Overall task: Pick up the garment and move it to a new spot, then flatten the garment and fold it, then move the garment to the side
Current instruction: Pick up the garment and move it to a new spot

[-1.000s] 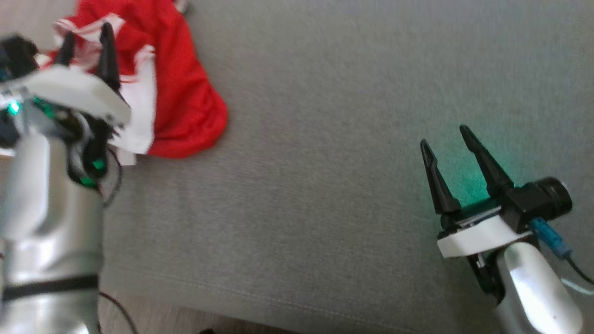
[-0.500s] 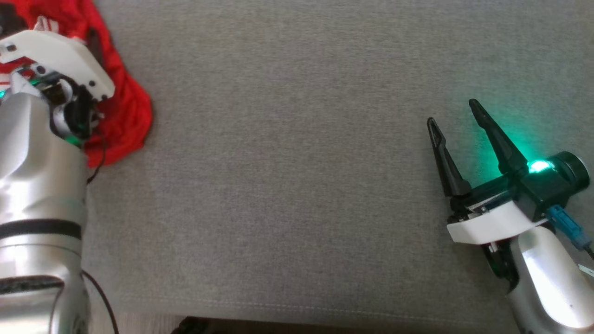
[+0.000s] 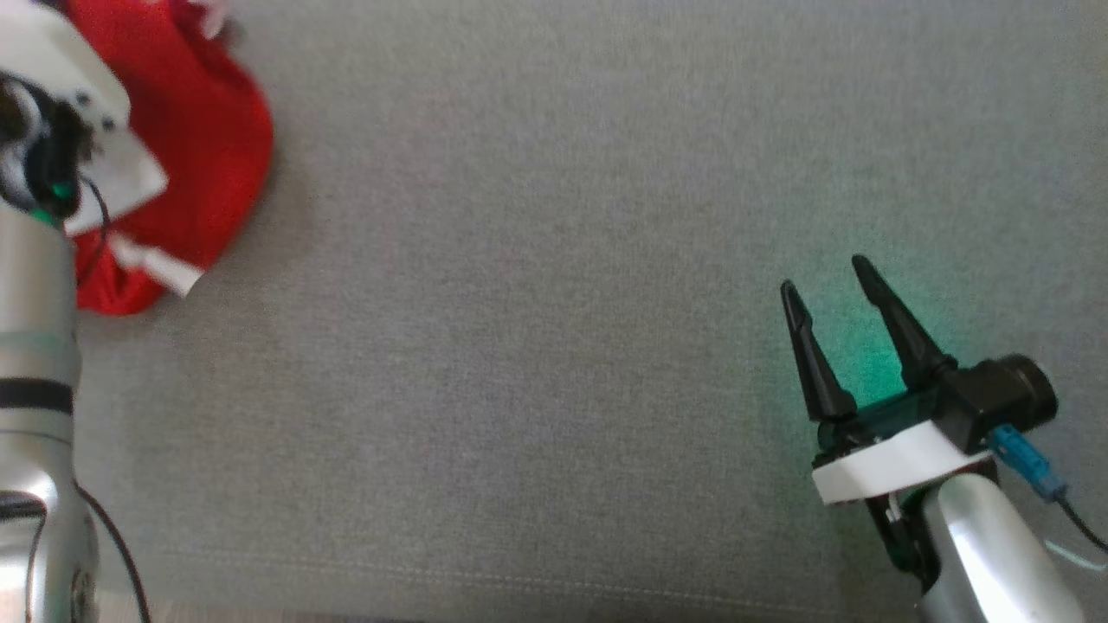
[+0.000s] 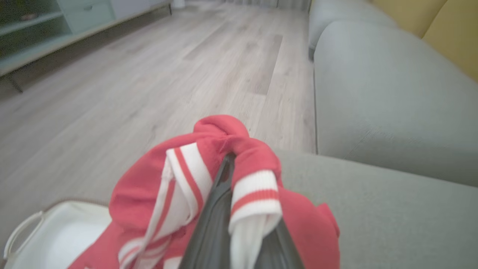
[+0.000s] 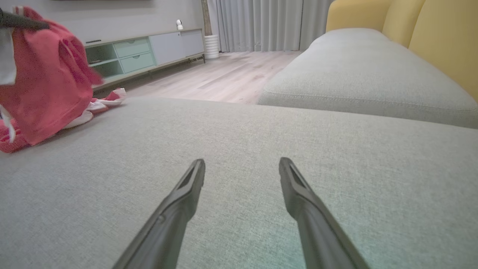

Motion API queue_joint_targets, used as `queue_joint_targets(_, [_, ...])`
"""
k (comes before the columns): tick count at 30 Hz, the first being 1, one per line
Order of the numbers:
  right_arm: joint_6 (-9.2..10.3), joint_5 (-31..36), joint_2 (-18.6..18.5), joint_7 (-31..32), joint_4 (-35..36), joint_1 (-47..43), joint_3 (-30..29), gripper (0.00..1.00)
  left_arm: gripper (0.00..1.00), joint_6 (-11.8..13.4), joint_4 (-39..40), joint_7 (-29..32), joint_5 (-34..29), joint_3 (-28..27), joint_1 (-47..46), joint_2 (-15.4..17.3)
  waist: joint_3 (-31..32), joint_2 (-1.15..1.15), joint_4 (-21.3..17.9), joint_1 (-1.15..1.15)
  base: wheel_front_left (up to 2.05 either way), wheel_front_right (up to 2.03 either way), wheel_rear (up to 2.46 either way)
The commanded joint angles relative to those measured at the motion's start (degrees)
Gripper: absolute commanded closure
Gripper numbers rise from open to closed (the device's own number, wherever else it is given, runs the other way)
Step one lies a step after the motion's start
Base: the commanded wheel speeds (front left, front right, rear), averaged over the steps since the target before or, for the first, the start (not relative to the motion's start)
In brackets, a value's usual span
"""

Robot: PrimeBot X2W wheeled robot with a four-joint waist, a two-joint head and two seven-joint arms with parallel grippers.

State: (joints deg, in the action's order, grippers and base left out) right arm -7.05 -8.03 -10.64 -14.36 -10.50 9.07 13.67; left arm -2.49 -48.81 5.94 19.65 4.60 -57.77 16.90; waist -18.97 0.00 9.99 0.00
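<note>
The left gripper [image 4: 227, 164] is clamped on the garment [image 4: 149, 186]. Its two dark fingers are pressed together, and red cloth with white striped trim is bunched around them and spills over both sides of the tips. A striped cuff folds across the fingers just short of their ends, so the pinch sits inside the bundle, not at an edge.

Seen from the right arm's side, the garment hangs from that pinch as a loose red mass. Its length runs downward from the fingers, and its lower end lies crumpled on the grey sofa cushion [image 3: 554, 346]. It looks lifted only in part, with the tail dragging on the cushion.

The right gripper [image 3: 827, 277] has its fingers spread wide with nothing between them, and it hovers low over bare cushion. The garment is well apart from those fingers, far off to their left and beyond their tips. A broad stretch of grey fabric lies between the two grippers.

So the left arm is the one on the job, and the right is too far off to help yet. I judge the coming move to be a carry: the bundle goes away from the cushion's edge, across toward the open stretch ahead of the right fingers. The trailing end may snag or drag on the way.
</note>
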Motion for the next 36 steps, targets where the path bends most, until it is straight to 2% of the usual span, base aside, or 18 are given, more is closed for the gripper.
queue_joint_targets(1, [-0.44, -0.36, 0.39, -0.51, 1.36, -0.46, 0.69, 0.0, 1.0, -0.42, 3.62, -0.12, -0.58, -0.81, -2.68, 3.38, 3.0, 0.0, 0.87, 0.0, 0.0, 0.0, 0.0])
queue_joint_targets(5, [-0.44, -0.69, 1.71, -0.59, 0.44, -1.77, 0.19, 0.0, 1.0, -2.54, 12.65, 2.57, 0.36, 1.24, -2.35, 2.3, 6.44, 0.0, 0.95, 0.0, 0.0, 0.0, 0.0])
queue_joint_targets(10, [-0.44, -0.78, 3.26, -0.61, 0.64, -2.37, -0.19, 0.0, 1.0, -4.08, 28.29, 9.6, 4.34, 4.55, 1.04, -0.32, 9.02, 0.0, -1.1, 0.0, 0.0, 0.0, 0.0])
queue_joint_targets(16, [-0.44, -0.95, 4.85, -0.62, 1.04, -1.93, 0.91, 0.0, 1.0, -4.53, 46.37, 19.82, 12.69, 7.98, 7.8, -3.77, 9.78, 0.0, -6.89, 0.0, 0.0, 0.0, 0.0])
queue_joint_targets(21, [-0.44, -1.32, 5.94, -0.63, 1.04, -1.41, 1.9, 0.0, 1.0, -3.93, 54.12, 25.5, 17.38, 10.76, 11.97, -6.48, 9.23, 0.0, -13.08, 0.0, 0.0, 0.0, 0.0])
queue_joint_targets(25, [-0.44, -1.61, 6.42, -0.63, 0.95, -1.01, 2.47, 0.0, 1.0, -3.28, 54.55, 27.02, 18.64, 12.25, 13.42, -7.97, 8.75, 0.0, -16.76, 0.0, 0.0, 0.0, 0.0])
queue_joint_targets(28, [-0.44, -1.9, 6.78, -0.63, 0.82, -0.76, 2.55, 0.0, 1.0, -2.69, 51.45, 27.4, 18.83, 13.37, 14.59, -8.92, 8.32, 0.0, -20.07, 0.0, 0.0, 0.0, 0.0])
queue_joint_targets(32, [-0.44, -2.16, 7.15, -0.63, 0.78, -0.55, 2.17, 0.0, 1.0, -2.1, 41.8, 24.92, 16.18, 15.04, 16.42, -9.19, 7.73, 0.0, -22.99, 0.0, 0.0, 0.0, 0.0])
queue_joint_targets(35, [-0.44, -2.28, 7.35, -0.63, 0.94, -0.69, 1.52, 0.0, 1.0, -1.98, 31.79, 19.39, 11.66, 17.07, 17.08, -9.15, 7.3, 0.0, -23.48, 0.0, 0.0, 0.0, 0.0])
queue_joint_targets(36, [-0.44, -2.26, 7.4, -0.63, 0.99, -0.75, 1.36, 0.0, 0.97, -1.68, 28.27, 16.83, 10.36, 17.52, 17.23, -9.46, 7.25, 0.0, -23.5, 0.0, 0.0, 0.0, 0.0])
